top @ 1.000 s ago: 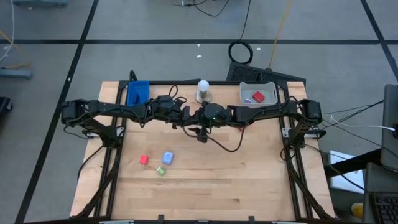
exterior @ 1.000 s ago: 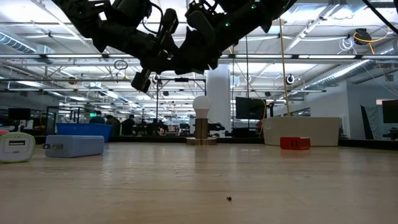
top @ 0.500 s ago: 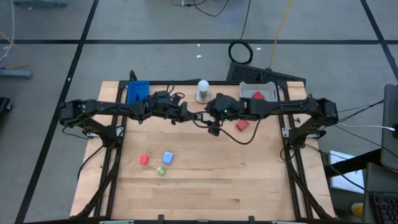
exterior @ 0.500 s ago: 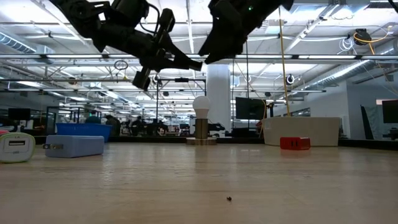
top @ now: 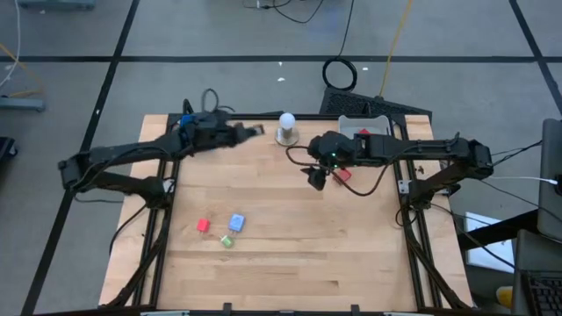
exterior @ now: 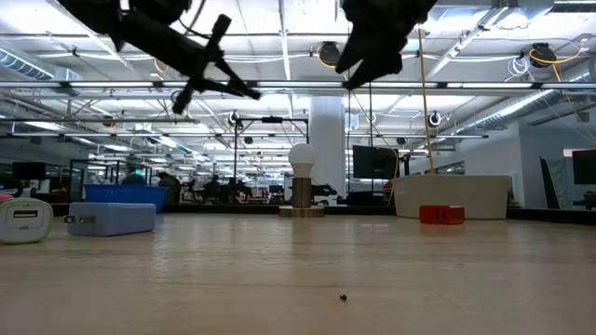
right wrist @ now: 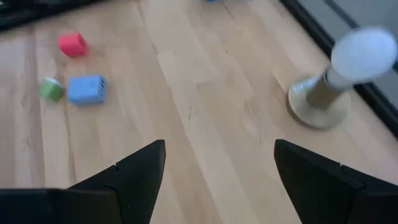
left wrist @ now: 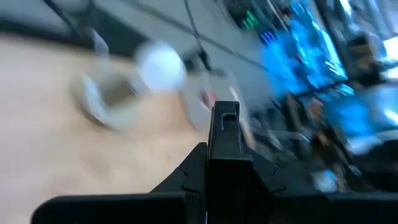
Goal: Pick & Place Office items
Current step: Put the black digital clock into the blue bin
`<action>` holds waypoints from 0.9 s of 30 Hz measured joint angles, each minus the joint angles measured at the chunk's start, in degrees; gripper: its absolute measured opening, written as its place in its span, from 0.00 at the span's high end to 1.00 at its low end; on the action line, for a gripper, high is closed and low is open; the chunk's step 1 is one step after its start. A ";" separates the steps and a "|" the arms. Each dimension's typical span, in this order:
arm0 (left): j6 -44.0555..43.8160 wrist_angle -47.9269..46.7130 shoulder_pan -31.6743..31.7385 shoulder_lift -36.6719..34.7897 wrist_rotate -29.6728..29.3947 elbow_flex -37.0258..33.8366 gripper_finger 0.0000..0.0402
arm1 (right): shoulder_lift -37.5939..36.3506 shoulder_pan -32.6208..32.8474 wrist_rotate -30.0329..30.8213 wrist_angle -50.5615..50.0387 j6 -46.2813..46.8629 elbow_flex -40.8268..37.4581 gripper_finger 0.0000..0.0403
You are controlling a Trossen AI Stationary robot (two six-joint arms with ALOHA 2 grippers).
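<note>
- The left gripper point(top: 256, 131), apparently clenched on something small, is retreating toward the bench's far edge.
- The right gripper point(top: 316, 178), spread wide and empty, is withdrawing right.
- 3 items are lying near the front-left: red block point(top: 203, 226), blue block point(top: 236, 223), green bit point(top: 227, 240), all unpicked.

The tabletop point(top: 290, 254) is pale wood with a plank grain. On it lie a red block point(top: 203, 226), a light-blue block point(top: 236, 223) and a green bit point(top: 227, 240). The ball point(top: 286, 121) is white on a tan base. One tray point(top: 355, 129) is grey, holding a red piece point(top: 364, 135). Both arms are black.
</note>
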 joint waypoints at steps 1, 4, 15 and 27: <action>1.61 -1.96 0.48 -1.62 -2.61 0.00 0.86 | -0.07 0.00 -0.01 -1.22 0.42 0.00 0.27; 5.41 -8.76 1.36 -6.40 -11.47 0.00 0.86 | -0.09 0.07 -0.02 -3.02 1.56 0.00 0.27; 11.48 -28.81 1.51 -13.95 -36.89 -0.02 0.86 | -0.09 0.00 -0.04 -4.59 1.56 0.00 0.27; 10.17 -40.06 4.15 -8.50 -44.21 -0.02 0.86 | -0.09 0.00 -0.22 -4.61 1.22 0.00 0.27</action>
